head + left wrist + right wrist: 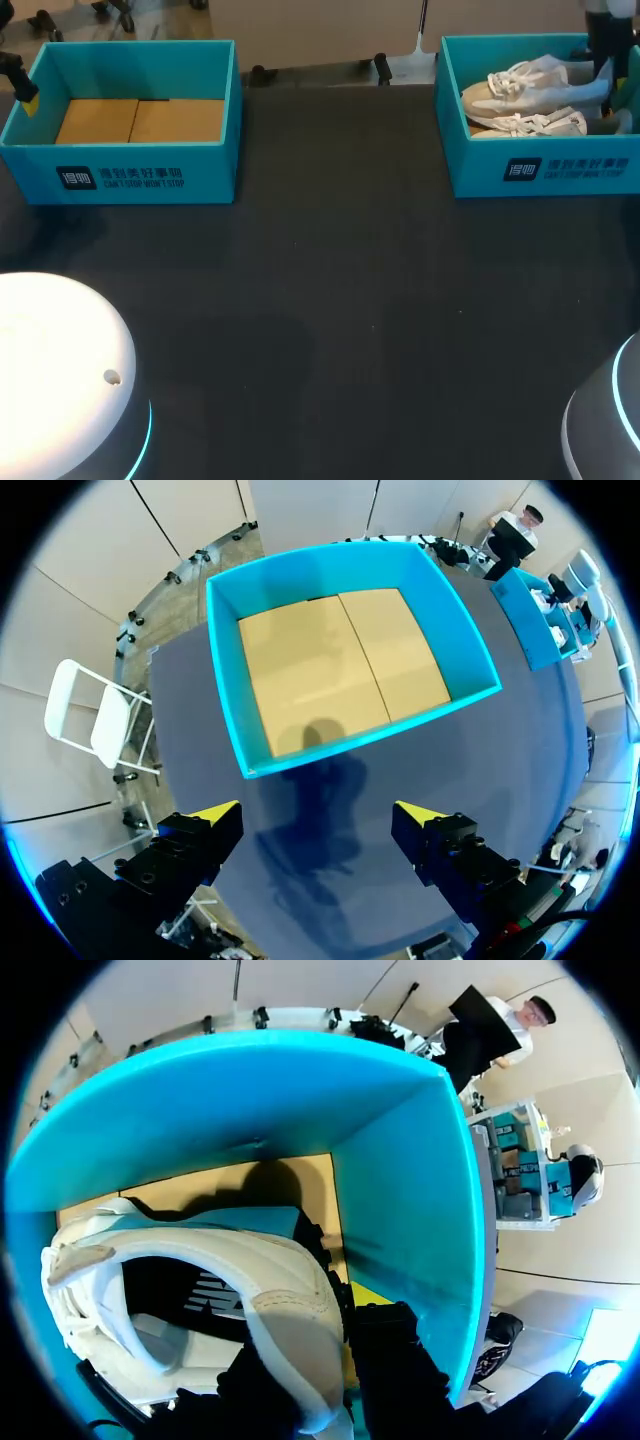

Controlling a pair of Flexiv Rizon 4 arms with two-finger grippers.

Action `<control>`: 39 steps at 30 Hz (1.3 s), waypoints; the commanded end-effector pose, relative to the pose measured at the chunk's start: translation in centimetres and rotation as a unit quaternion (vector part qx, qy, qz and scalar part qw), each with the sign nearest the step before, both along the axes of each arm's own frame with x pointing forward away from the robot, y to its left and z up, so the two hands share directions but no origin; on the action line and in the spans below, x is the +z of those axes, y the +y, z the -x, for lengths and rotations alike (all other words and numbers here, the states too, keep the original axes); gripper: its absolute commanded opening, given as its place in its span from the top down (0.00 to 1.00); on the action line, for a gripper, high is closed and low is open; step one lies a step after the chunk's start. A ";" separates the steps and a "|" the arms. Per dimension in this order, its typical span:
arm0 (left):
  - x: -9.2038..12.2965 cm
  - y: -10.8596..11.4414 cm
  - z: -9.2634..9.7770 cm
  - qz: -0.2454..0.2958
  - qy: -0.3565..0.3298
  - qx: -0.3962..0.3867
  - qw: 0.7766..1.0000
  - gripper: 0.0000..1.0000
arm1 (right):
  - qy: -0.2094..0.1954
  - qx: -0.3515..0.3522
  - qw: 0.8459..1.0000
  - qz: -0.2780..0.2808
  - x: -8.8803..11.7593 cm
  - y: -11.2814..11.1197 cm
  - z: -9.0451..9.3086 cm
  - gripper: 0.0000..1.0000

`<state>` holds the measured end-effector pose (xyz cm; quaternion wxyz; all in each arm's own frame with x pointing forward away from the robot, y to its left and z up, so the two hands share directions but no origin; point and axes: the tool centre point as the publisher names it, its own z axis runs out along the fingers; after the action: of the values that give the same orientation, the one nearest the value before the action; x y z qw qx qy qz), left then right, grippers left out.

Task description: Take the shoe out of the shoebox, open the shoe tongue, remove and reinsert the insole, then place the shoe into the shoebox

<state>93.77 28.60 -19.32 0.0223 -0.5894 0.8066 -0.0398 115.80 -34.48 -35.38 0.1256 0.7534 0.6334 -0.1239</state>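
Head view. Left gripper (26,96) hangs just outside the outer side wall of the left shoebox (150,165). That box holds nothing but its cardboard floor (140,120). Right gripper (603,75) is down inside the right shoebox (545,170), at the heel end of a white shoe (530,85). A second shoe (530,123) lies just beside the first, on the side nearer the robot. Both boxes sit on the dark table (340,300), well apart.

Left wrist view. Left gripper (318,815) has its fingers (215,812) spread wide with nothing between them and bare table (520,750) under them. The left shoebox (225,670) lies ahead of the tips, open side up.

Right wrist view. Right gripper (310,1350) sits low in the right shoebox (400,1190), with the box's side wall close beside it. The shoe (280,1300) fills the space right at the tool, its heel rim running across the gripper's middle and its opening facing the camera. Whether the tool is clamped on that rim or only straddles it, I cannot tell.
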 end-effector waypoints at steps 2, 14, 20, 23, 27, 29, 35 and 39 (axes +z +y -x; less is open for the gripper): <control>0.0 0.0 0.1 -0.001 0.000 0.000 1.000 0.00 | 0.002 -0.005 1.000 -0.002 -0.4 -0.1 -0.6 1.00; 0.0 0.0 0.1 -0.001 0.000 0.000 1.000 0.00 | 0.005 -0.006 1.000 -0.015 -0.8 -0.2 -0.5 0.63; 0.0 0.0 0.1 -0.001 0.000 0.000 1.000 0.00 | 0.002 -0.005 1.000 -0.023 -0.8 -0.2 -0.5 0.53; 0.0 0.0 0.1 -0.001 0.000 0.000 1.000 0.00 | -0.002 -0.006 1.000 -0.030 -0.5 -0.2 -0.4 0.34; 0.0 0.0 0.1 -0.001 0.000 0.000 1.000 0.00 | -0.008 -0.006 0.999 -0.036 0.4 -0.1 -0.2 0.08; 0.0 0.0 0.1 -0.001 0.000 0.000 1.000 0.00 | -0.013 -0.005 0.999 -0.041 1.1 0.0 -0.2 0.00; 0.0 0.0 0.1 -0.001 0.000 0.000 1.000 0.00 | -0.032 0.000 0.997 -0.065 4.4 0.9 0.6 0.00; 0.0 0.0 0.1 -0.001 0.000 0.000 1.000 0.00 | -0.043 0.008 0.996 -0.081 7.1 2.5 1.7 0.00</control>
<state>93.77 28.61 -19.32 0.0224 -0.5894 0.8066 -0.0398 116.66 -32.92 -31.12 0.0813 0.7624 0.6396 -0.0547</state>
